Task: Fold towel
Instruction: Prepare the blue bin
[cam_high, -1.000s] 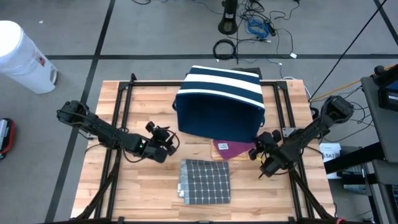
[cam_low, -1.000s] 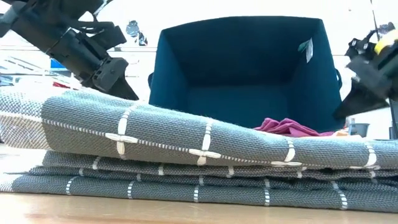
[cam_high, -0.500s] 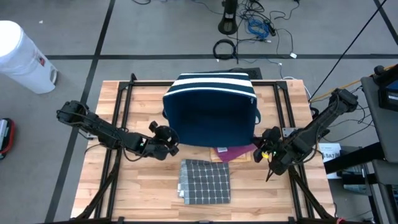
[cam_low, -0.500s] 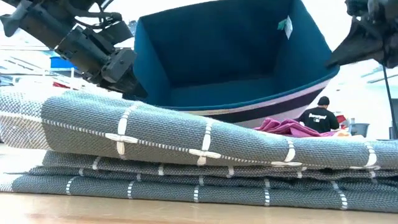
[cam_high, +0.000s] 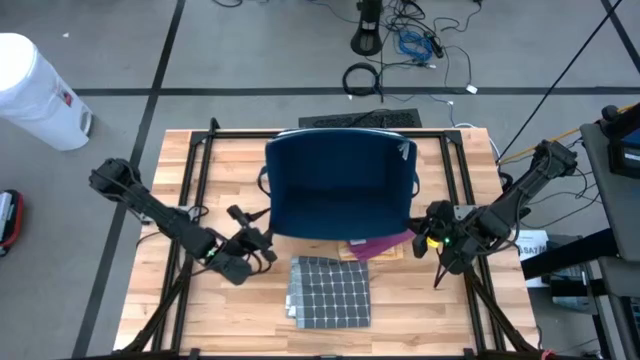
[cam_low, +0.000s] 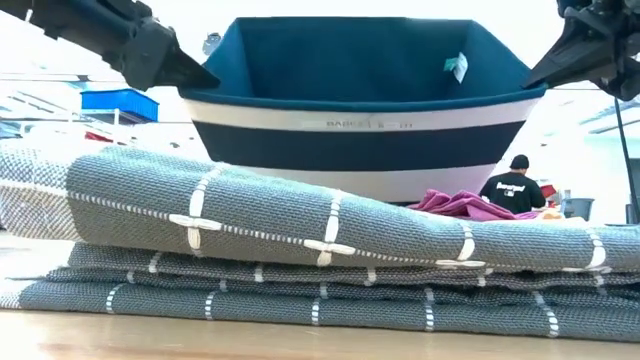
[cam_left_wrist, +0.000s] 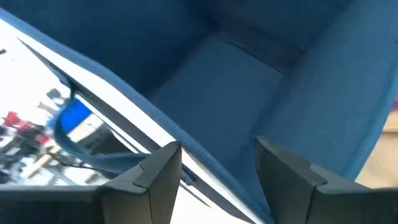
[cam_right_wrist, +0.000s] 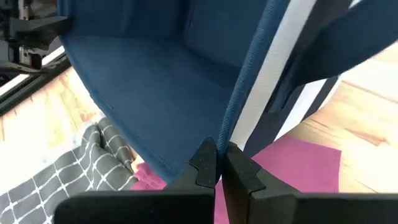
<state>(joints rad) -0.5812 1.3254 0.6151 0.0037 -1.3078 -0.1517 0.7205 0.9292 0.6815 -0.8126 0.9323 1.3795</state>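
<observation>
High view: grey towel (cam_high: 330, 292) lies folded flat on the table (cam_high: 400, 300), between the two grippers and nearer the table's front edge than either. Blue bin (cam_high: 340, 185) is held off the table, open side tipped toward the front, just behind it. Left gripper (cam_high: 255, 243) sits at the bin's left front corner; right gripper (cam_high: 428, 232) is at the bin's right front corner. Magenta cloth (cam_high: 375, 244) pokes out from under the bin, close to the right gripper.

Low view: towel (cam_low: 300, 250) stacked in several layers, edges fairly even. Bin (cam_low: 365, 110) behind it looks tipped or raised off the table, an arm at each top corner. A person (cam_low: 515, 185) stands in the room beyond.

Left wrist: fingers (cam_left_wrist: 155, 174) parted, bin rim (cam_left_wrist: 205, 155) passing between them; can't tell if they actually bear on it.

Right wrist: jaws fully closed, pinching the bin's rim (cam_right_wrist: 245, 99). Towel (cam_right_wrist: 68, 174) and magenta cloth (cam_right_wrist: 298, 168) lie below and ahead of the fingers.

Status: grey towel looks done. Both arms are on the bin, not on fabric. Magenta cloth is folded too.
</observation>
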